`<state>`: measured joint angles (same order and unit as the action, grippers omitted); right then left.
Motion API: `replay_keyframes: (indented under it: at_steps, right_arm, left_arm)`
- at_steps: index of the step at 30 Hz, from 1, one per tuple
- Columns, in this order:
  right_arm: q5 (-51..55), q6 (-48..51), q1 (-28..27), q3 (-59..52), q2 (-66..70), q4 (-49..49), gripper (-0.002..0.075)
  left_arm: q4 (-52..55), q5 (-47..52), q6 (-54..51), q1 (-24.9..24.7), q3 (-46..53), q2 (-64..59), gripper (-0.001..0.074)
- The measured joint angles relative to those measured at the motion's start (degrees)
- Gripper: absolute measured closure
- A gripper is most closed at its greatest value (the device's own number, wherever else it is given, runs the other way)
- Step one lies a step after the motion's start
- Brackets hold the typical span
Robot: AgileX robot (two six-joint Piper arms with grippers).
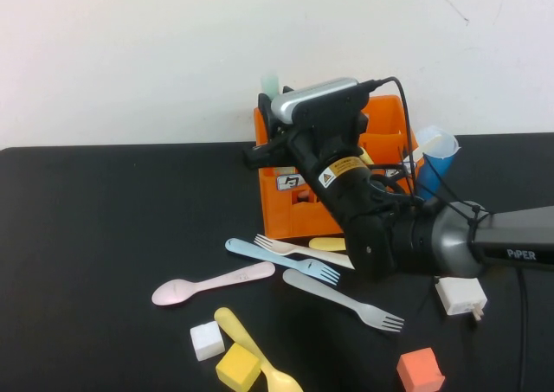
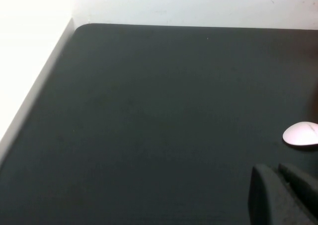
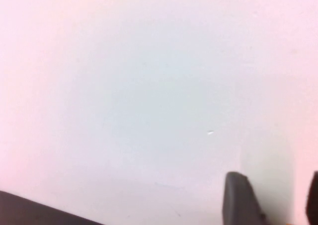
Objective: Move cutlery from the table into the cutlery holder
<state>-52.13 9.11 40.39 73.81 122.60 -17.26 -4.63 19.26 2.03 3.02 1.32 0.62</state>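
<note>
The orange cutlery holder [image 1: 391, 122] stands at the back middle of the black table [image 1: 104, 236]. My right gripper [image 1: 267, 119] hovers over the holder's left end, open; a pale mint piece [image 1: 270, 84] stands up between its fingers. On the table in front lie a pink spoon [image 1: 212, 282], a light blue fork [image 1: 281, 260], a cream fork [image 1: 303, 251], a grey fork [image 1: 342, 301], a yellow spoon [image 1: 255, 353] and a yellow piece [image 1: 327, 244]. My left gripper [image 2: 278, 185] is shut and empty above bare table.
A blue-and-clear measuring cup [image 1: 434, 154] stands right of the holder. A white block with prongs [image 1: 460, 297], an orange cube [image 1: 421, 370], a white cube [image 1: 206, 340] and a yellow cube [image 1: 237, 366] lie at the front. The right arm [image 1: 485, 240] crosses the table's right side.
</note>
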Motion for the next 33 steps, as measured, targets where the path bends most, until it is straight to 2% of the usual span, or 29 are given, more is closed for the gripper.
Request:
replay_keyframes:
  at_steps: [5,9,13,15,19,22,29,33]
  right_arm:
    - [0.4,-0.2,0.0,-0.3,-0.5,-0.1,0.0404]
    - [0.7,-0.5,0.0,-4.4,-4.8,-0.2,0.0419]
    - [0.7,-0.6,0.0,-12.3,-14.6,-0.2,0.0537]
    - [0.7,-0.6,0.0,-17.2,-21.3,-0.1,0.0628]
    - [4.1,1.0,0.0,-25.5,-34.1,1.2,0.0707]
    - [11.5,5.7,0.0,-30.5,-44.0,4.0,0.0721]
    - [39.2,21.5,0.0,-33.7,-65.9,5.7,0.0727]
    - [55.8,23.4,0.0,-36.5,-76.9,5.2,0.0727]
  left_arm:
    - [0.0,0.0,0.0,0.0,0.0,0.0,0.0736]
    - [0.0,0.0,0.0,0.0,0.0,0.0,0.0736]
    - [0.0,0.0,0.0,0.0,0.0,0.0,0.0736]
    - [0.0,0.0,0.0,0.0,0.0,0.0,0.0736]
    - [0.0,0.0,0.0,0.0,0.0,0.0,0.0736]
    - [0.0,0.0,0.0,0.0,0.0,0.0,0.0736]
    - [0.0,0.0,0.0,0.0,0.0,0.0,0.0736]
    - [0.0,0.0,0.0,0.0,0.0,0.0,0.0736]
